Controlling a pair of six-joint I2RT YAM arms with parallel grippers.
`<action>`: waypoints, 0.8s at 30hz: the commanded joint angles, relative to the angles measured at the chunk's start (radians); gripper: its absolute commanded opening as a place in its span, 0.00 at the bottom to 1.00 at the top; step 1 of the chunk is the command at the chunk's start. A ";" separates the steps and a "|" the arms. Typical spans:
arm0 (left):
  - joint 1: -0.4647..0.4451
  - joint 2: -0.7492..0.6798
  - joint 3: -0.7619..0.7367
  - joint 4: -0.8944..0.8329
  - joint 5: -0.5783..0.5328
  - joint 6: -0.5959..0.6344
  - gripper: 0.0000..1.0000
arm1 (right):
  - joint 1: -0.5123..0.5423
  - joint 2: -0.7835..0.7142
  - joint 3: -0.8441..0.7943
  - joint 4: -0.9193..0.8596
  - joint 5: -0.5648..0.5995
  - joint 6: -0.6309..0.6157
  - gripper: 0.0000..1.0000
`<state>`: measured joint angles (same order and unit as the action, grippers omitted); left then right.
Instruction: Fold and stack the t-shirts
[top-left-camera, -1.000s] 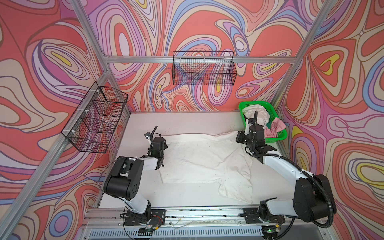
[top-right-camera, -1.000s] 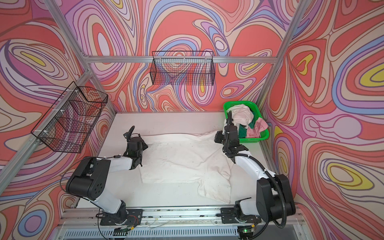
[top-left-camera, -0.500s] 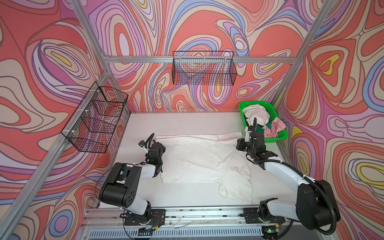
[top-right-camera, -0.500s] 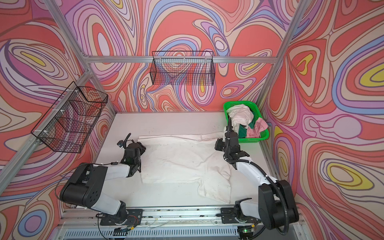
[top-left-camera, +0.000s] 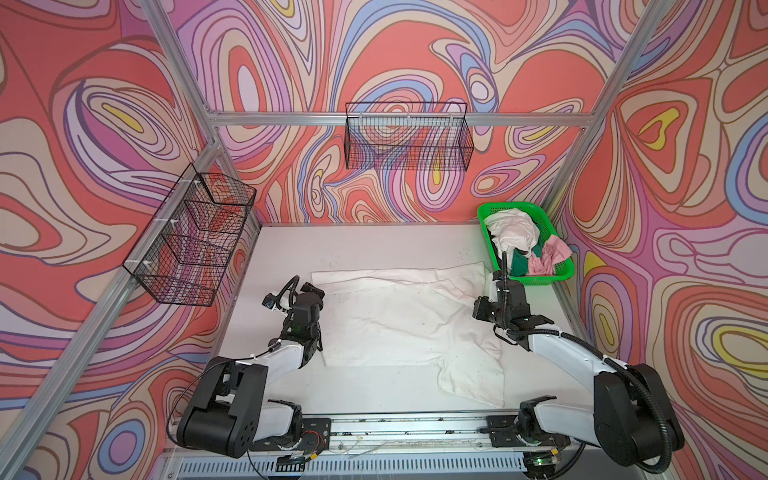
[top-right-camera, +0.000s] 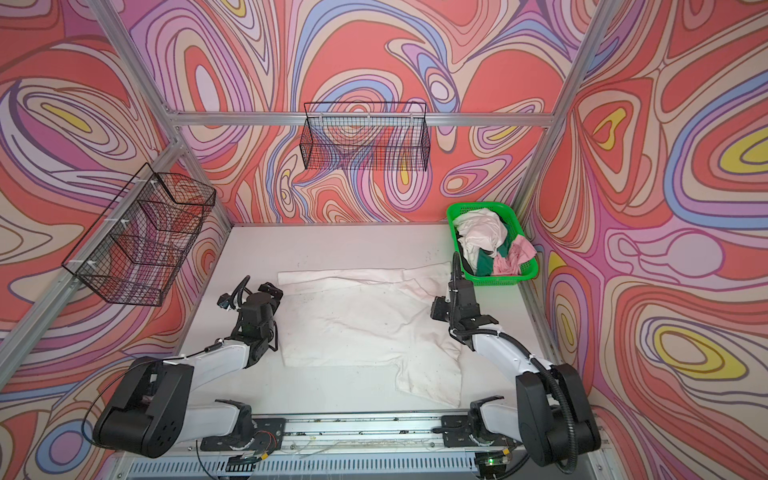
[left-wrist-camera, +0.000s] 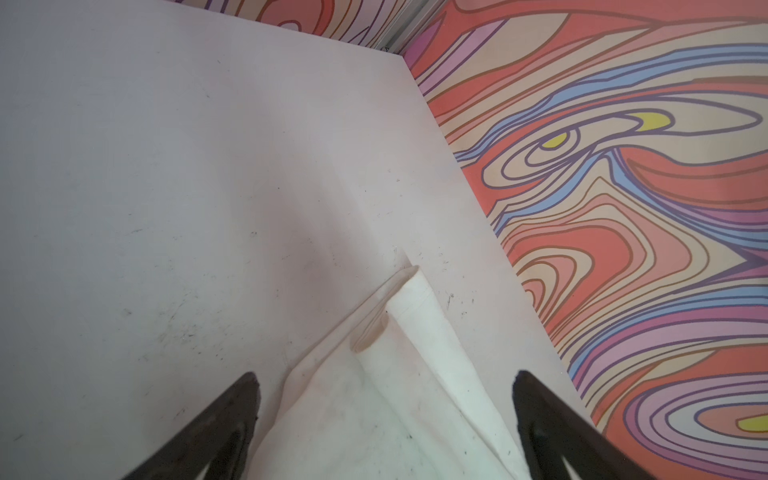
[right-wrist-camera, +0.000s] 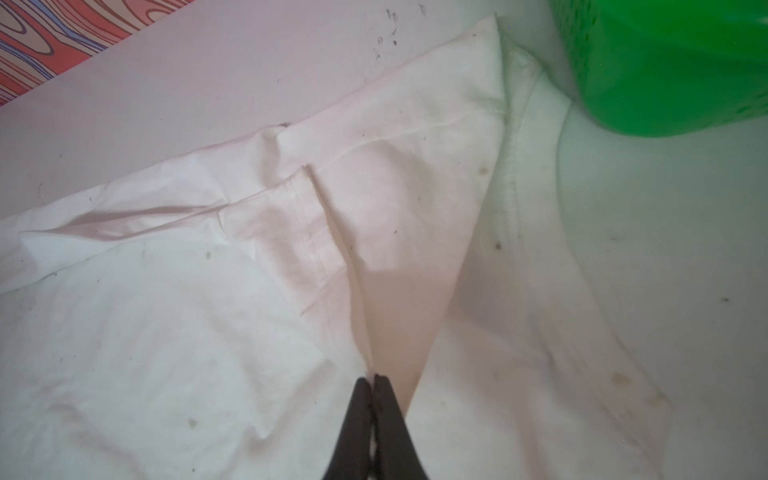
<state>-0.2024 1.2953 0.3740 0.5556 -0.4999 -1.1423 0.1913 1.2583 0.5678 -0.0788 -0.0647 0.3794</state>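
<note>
A large white t-shirt (top-left-camera: 399, 320) (top-right-camera: 361, 324) lies spread on the table, one sleeve hanging toward the front right. My left gripper (top-left-camera: 312, 289) (left-wrist-camera: 384, 378) stands open over the shirt's far left corner (left-wrist-camera: 374, 415), nothing between its fingers. My right gripper (top-left-camera: 484, 306) (right-wrist-camera: 372, 379) is shut on a raised fold of the white t-shirt (right-wrist-camera: 166, 332) at its right side, next to the basket. More t-shirts sit crumpled in the basket: a white one (top-left-camera: 513, 228), a dark green one (top-left-camera: 518, 264) and a pale pink one (top-left-camera: 548, 253).
The bright green mesh basket (top-left-camera: 561, 275) (right-wrist-camera: 665, 62) stands at the back right corner against the wall. Black wire baskets hang on the left wall (top-left-camera: 195, 245) and the back wall (top-left-camera: 409, 143). Bare table shows behind and in front of the shirt.
My left gripper has opened and let go of the shirt's left corner, which now lies flat. My right gripper, still shut, has drawn its fold a little toward the front.
</note>
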 joint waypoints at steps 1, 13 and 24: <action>-0.002 -0.064 0.031 -0.113 -0.049 -0.024 1.00 | 0.005 -0.011 -0.017 -0.043 -0.008 0.018 0.00; 0.014 -0.183 0.321 -0.674 -0.049 0.068 1.00 | 0.005 0.094 0.028 -0.165 0.022 0.080 0.12; 0.138 -0.297 0.449 -1.039 0.090 0.369 1.00 | 0.000 0.022 0.179 -0.223 0.020 0.088 0.47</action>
<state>-0.0681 1.0599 0.8162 -0.3267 -0.4217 -0.8948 0.1909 1.3193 0.6792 -0.2989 -0.0505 0.4725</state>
